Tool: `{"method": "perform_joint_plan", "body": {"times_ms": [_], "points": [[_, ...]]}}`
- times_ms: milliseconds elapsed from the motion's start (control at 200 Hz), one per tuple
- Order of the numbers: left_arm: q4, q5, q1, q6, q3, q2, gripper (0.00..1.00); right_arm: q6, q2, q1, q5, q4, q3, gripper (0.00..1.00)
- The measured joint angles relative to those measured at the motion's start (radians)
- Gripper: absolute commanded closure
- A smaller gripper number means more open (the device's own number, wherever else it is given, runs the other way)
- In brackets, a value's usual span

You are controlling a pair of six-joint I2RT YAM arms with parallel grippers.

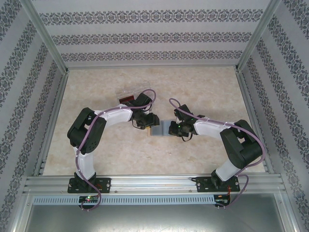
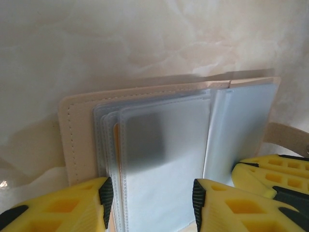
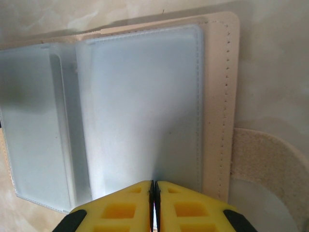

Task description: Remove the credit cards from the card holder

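The card holder (image 1: 161, 128) lies open on the table between both grippers. In the left wrist view it shows a beige stitched border (image 2: 77, 135) and a stack of frosted sleeves. A thin orange edge of one of the credit cards (image 2: 116, 145) peeks from a lower sleeve. My left gripper (image 2: 151, 200) is open, its pads standing at either side of the sleeve stack. My right gripper (image 3: 153, 186) is shut, its tips resting on the right panel's sleeve (image 3: 145, 106). The right gripper's yellow fingers (image 2: 270, 169) also reach in beside the left one.
A beige closure strap (image 3: 263, 159) sticks out from the holder's right side. A clear plastic box (image 1: 131, 96) with something dark red in it sits behind the left arm. Patterned walls and metal rails (image 1: 53, 121) bound the table.
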Motion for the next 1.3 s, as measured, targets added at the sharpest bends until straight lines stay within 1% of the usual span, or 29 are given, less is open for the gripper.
{"method": "perform_joint_plan", "body": {"times_ms": [115, 260, 345, 440, 674, 809, 909, 1009, 1144, 1299], "points": [[0.002, 0.012, 0.0, 0.0, 0.0, 0.001, 0.51, 0.0, 0.001, 0.0, 0.0, 0.0, 0.0, 0.86], [0.007, 0.032, 0.0, 0.0, 0.0, 0.006, 0.6, 0.0, 0.003, 0.0, 0.0, 0.0, 0.0, 0.86], [0.008, 0.051, 0.0, 0.001, 0.0, 0.006, 0.62, 0.0, 0.005, 0.0, 0.0, 0.001, 0.001, 0.86], [0.008, 0.068, 0.0, 0.001, 0.0, 0.006, 0.63, 0.0, 0.007, 0.0, 0.0, 0.0, 0.004, 0.86], [0.023, 0.105, 0.0, 0.0, 0.0, 0.006, 0.58, 0.0, 0.011, 0.0, 0.0, 0.0, 0.009, 0.86], [0.07, 0.153, 0.0, -0.004, 0.0, 0.006, 0.57, 0.0, 0.011, 0.0, -0.001, 0.0, 0.01, 0.86], [0.114, 0.188, 0.0, -0.012, 0.0, 0.006, 0.57, 0.0, -0.001, -0.001, 0.0, -0.005, 0.008, 0.84], [0.158, 0.22, -0.001, -0.027, 0.0, 0.006, 0.57, 0.0, -0.055, -0.014, 0.005, -0.012, -0.013, 0.81], [0.217, 0.257, -0.008, -0.048, 0.003, 0.01, 0.57, -0.001, -0.184, -0.029, 0.019, -0.018, -0.048, 0.78], [0.255, 0.283, -0.042, -0.064, 0.063, 0.07, 0.57, -0.001, -0.332, -0.047, 0.047, -0.018, -0.096, 0.75]]}}
